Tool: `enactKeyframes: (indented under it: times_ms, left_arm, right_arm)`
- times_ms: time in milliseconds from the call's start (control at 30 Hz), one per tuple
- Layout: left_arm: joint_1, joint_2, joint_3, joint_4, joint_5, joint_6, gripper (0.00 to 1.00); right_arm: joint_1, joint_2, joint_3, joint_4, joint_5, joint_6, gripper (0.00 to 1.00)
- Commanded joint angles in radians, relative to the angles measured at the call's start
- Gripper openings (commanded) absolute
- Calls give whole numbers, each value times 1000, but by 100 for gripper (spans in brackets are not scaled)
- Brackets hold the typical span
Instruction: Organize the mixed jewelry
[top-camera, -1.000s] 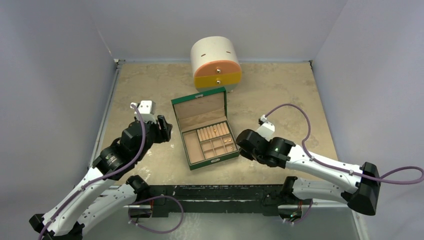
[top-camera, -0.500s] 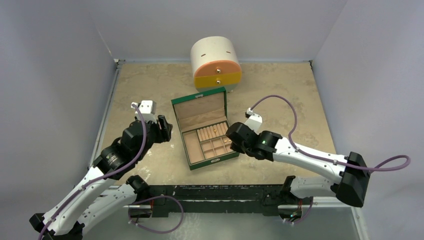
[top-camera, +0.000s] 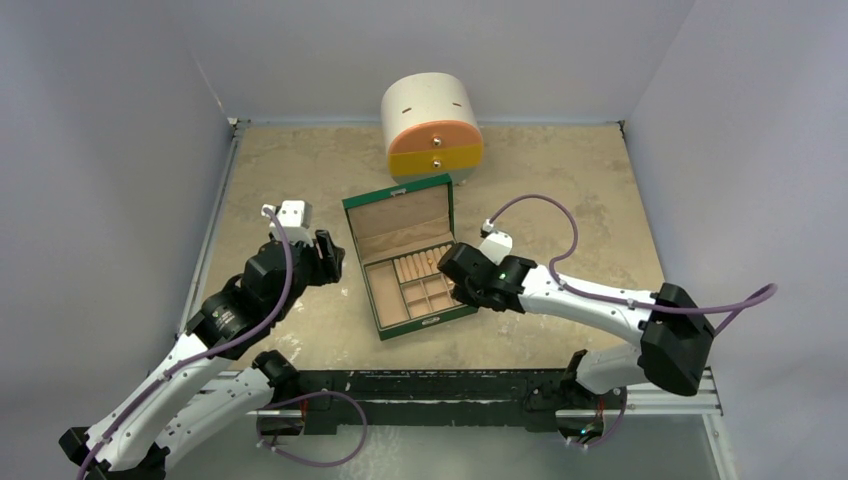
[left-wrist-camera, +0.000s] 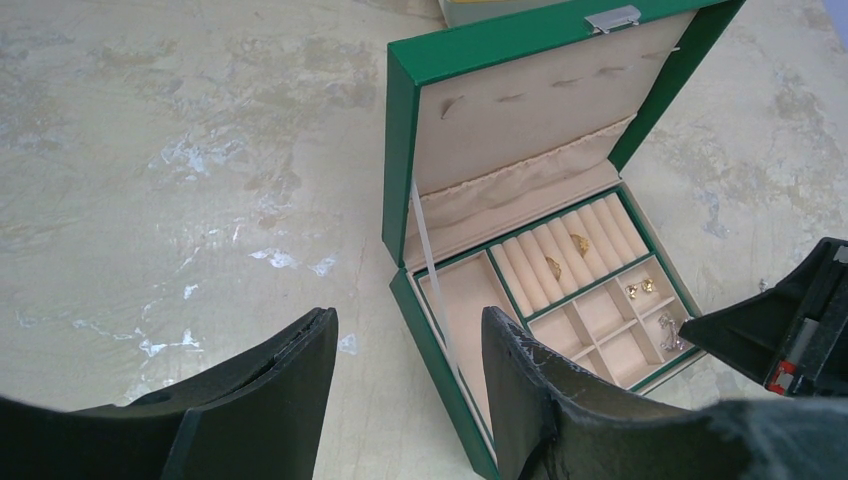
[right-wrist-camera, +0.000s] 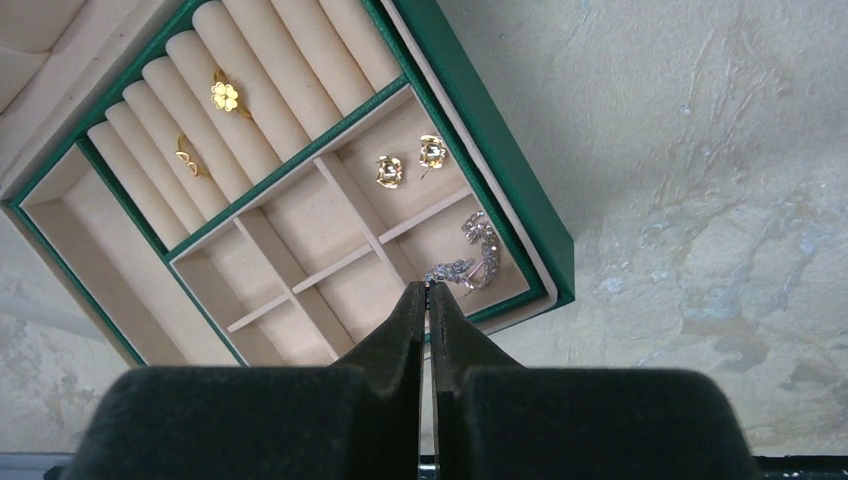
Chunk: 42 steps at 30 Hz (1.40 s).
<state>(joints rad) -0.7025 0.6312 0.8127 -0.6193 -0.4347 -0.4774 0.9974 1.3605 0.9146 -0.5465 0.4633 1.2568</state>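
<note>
**A:** Where is the piece being worked on?

**B:** The silvery piece (right-wrist-camera: 470, 258) lies in the small compartment at the centre-right of the right wrist view, at the corner of the green box (right-wrist-camera: 530, 215). The pair of gold earrings (right-wrist-camera: 388, 170) sits in the next compartment, just above it in the frame. Two gold rings (right-wrist-camera: 224, 95) are tucked into the ring rolls at upper left.

**A:** And the right gripper (right-wrist-camera: 428, 292)?

**B:** Its fingers are pressed together with no gap showing. The tips meet right at the near end of the silvery piece. I cannot tell whether a bit of it is nipped between them or only touched.

**A:** So how should this step go?

**B:** I'd say slowly. If the piece is being set down, part the fingers only a little and lift straight up, so it does not drag over the divider. If it is being picked up, check the pinch before rising. The thing looks light and snaggy.

**A:** What about the left gripper (left-wrist-camera: 408, 330)?

**B:** It is about half open and holds nothing. It hangs over the table (left-wrist-camera: 150, 150), left of the box in the overhead view. The drawer chest (top-camera: 432, 125) stands at top centre, well apart.
</note>
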Motion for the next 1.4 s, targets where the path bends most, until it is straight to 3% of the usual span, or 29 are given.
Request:
enactKeyframes:
  times_ms: [0, 300, 633, 900, 1133, 1367]
  left_arm:
    - [6, -5, 20, 30, -7, 11, 54]
    - [6, -9, 19, 29, -10, 11, 54]
    - [6, -9, 20, 29, -13, 11, 54]
    - [7, -8, 20, 29, -10, 11, 54]
    - [7, -6, 19, 30, -6, 13, 54]
    - [8, -1, 20, 29, -7, 12, 54]
  right_arm:
    - [-10, 20, 26, 11, -11, 57, 2]
    - [-34, 73, 28, 10, -28, 100, 3]
    - [-48, 63, 46, -34, -19, 90, 23]
    - [-64, -104, 19, -131, 72, 66, 26]
    - [-167, -255, -55, -202, 118, -21, 28]
    - [-298, -294, -114, -213, 123, -135, 29]
